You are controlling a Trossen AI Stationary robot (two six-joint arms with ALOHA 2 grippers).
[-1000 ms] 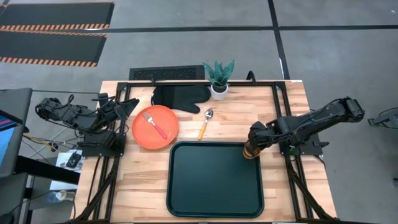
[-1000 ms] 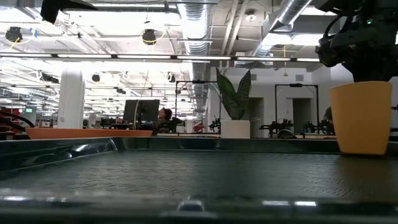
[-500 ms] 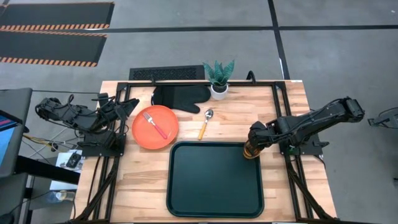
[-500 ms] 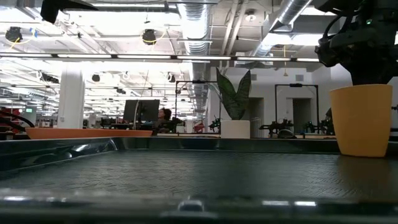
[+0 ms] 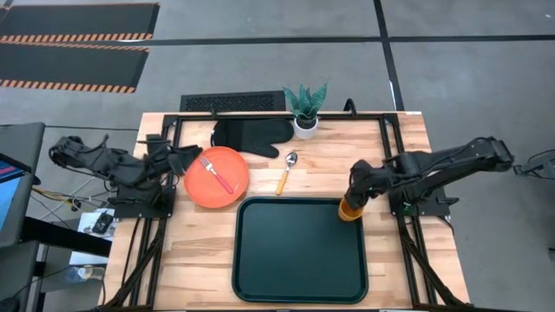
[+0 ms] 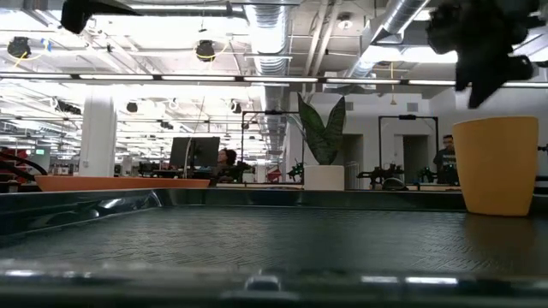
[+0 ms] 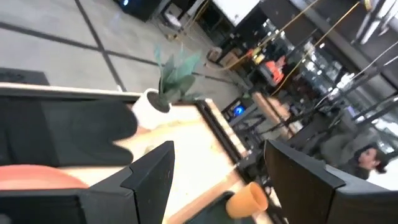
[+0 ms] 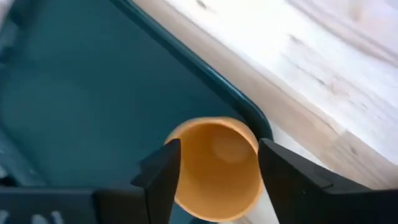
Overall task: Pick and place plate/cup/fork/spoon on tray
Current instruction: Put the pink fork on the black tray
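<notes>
The orange cup point(image 5: 349, 209) stands upright on its base in the far right corner of the dark green tray point(image 5: 299, 251). My right gripper point(image 5: 353, 189) hangs open just above it. In the right wrist view the cup point(image 8: 214, 163) shows below the gap between the two fingers, apart from both. The fork point(image 5: 218, 174) lies on the orange-red plate point(image 5: 217, 178), left of the tray's far edge. The spoon point(image 5: 286, 172) lies on the wood between plate and cup. My left gripper point(image 5: 178, 160) is open at the plate's left rim, clear of it.
A black oven mitt point(image 5: 251, 134) and a white pot with a green plant point(image 5: 305, 110) sit along the table's far edge. Bare wood lies left and right of the tray. People show far off in the room behind the table.
My right gripper has let go of the cup and risen above it. The cup stays upright on the tray's far right corner. My left gripper has moved toward the plate's left rim.
</notes>
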